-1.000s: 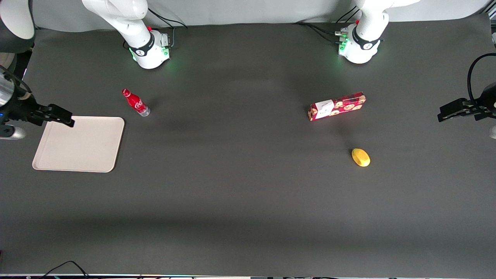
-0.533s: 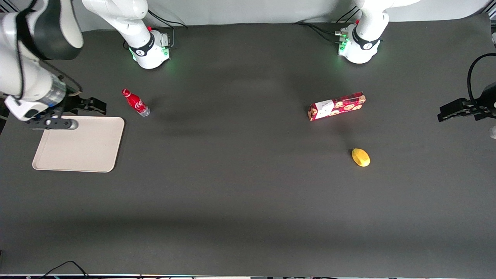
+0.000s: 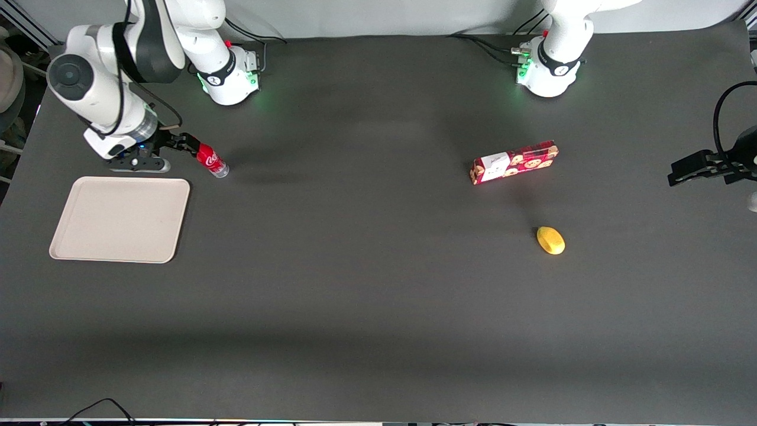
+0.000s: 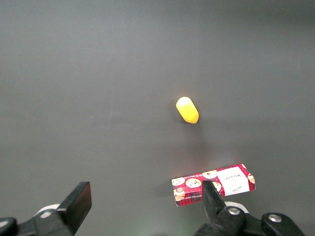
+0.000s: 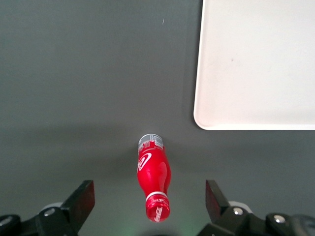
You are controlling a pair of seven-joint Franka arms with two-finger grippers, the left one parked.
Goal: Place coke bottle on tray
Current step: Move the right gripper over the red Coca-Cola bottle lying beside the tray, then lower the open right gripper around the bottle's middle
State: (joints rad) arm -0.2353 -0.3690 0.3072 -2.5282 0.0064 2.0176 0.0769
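Over the coke bottle (image 5: 153,177), gripper (image 5: 147,204) spread wide, fingers (image 5: 81,201) astride; tray (image 5: 256,64) beside, bottle cap hidden from front

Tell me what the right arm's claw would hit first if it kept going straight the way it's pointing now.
Probably the coke bottle. The open claw sits above it, its cap between the fingers, though the height gap is unclear.

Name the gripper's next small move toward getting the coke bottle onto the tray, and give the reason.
Probably lower straight down around the coke bottle. The gripper hovers above its cap with the jaws open wide, one on each side and clear of it. The bottle stands upright on the table, just off a corner of the tray, so it has yet to be grasped.
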